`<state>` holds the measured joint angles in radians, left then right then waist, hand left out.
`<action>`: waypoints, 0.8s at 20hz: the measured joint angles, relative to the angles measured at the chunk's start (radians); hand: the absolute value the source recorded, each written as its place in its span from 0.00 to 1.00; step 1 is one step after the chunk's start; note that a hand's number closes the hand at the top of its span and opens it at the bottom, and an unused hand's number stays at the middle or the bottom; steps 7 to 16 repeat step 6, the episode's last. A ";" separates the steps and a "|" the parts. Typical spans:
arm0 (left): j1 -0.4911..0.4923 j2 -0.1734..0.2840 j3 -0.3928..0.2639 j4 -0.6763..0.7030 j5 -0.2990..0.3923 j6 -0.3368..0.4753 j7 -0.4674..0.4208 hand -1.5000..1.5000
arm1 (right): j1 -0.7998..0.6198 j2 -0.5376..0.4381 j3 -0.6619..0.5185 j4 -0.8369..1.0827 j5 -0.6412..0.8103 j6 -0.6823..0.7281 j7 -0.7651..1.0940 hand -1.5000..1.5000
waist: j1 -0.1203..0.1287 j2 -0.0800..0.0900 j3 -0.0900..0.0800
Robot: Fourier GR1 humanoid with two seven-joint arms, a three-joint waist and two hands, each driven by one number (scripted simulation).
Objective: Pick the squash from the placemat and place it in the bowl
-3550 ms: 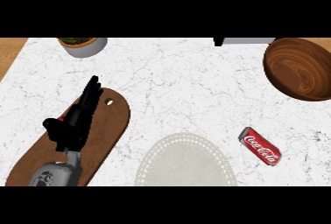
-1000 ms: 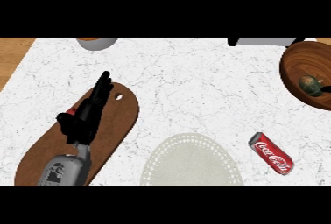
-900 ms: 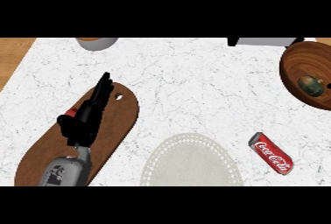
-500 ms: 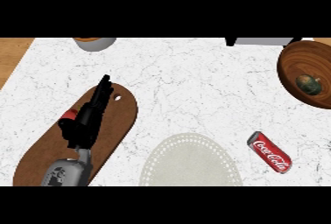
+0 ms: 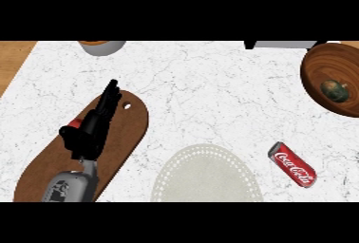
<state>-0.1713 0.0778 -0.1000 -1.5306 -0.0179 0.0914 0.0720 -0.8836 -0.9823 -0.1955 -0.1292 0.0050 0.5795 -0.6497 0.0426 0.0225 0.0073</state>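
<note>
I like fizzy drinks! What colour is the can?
Red with white writing, in the head view: can.

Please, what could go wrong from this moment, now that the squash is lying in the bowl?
The bowl is partly cut off at the right edge, but the squash can be seen fully. The left robot hand hovers over the cutting board and hides a red thing there; lowering it could knock that. The soda can lies on its side and may roll.

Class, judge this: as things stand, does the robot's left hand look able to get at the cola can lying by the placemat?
Probably yes. The left hand lies open over the wooden board; only the bare placemat separates it from the cola can. Its reach is unconfirmed.
</note>
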 measured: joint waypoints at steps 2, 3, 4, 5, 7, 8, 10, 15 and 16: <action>0.001 0.000 0.001 0.003 -0.003 0.001 -0.005 0.50 | 0.018 -0.007 -0.002 -0.016 -0.005 0.019 0.010 0.00 | -0.001 0.000 0.001; 0.004 0.004 0.003 0.001 -0.001 -0.002 -0.007 0.50 | 0.030 -0.010 -0.003 -0.022 -0.007 0.023 0.011 0.00 | -0.001 0.000 0.001; 0.001 0.002 0.002 0.000 -0.002 0.000 -0.003 0.50 | 0.040 -0.011 -0.003 -0.032 -0.008 0.027 0.012 0.00 | -0.001 0.001 0.001; -0.004 -0.002 0.002 0.004 -0.005 0.005 -0.004 0.50 | 0.050 -0.009 -0.003 -0.040 -0.010 0.027 0.011 0.00 | -0.002 0.001 0.001; -0.003 -0.004 0.001 0.002 -0.005 0.005 -0.004 0.50 | 0.065 -0.011 -0.003 -0.048 -0.011 0.029 0.008 0.00 | -0.003 0.001 0.001; -0.003 -0.004 0.001 0.002 -0.005 0.005 -0.004 0.50 | 0.065 -0.011 -0.003 -0.048 -0.011 0.029 0.008 0.00 | -0.003 0.001 0.001; -0.003 -0.004 0.001 0.002 -0.005 0.005 -0.004 0.50 | 0.065 -0.011 -0.003 -0.048 -0.011 0.029 0.008 0.00 | -0.003 0.001 0.001; -0.003 -0.004 0.001 0.002 -0.005 0.005 -0.004 0.50 | 0.065 -0.011 -0.003 -0.048 -0.011 0.029 0.008 0.00 | -0.003 0.001 0.001; -0.003 -0.004 0.001 0.002 -0.005 0.005 -0.004 0.50 | 0.065 -0.011 -0.003 -0.048 -0.011 0.029 0.008 0.00 | -0.003 0.001 0.001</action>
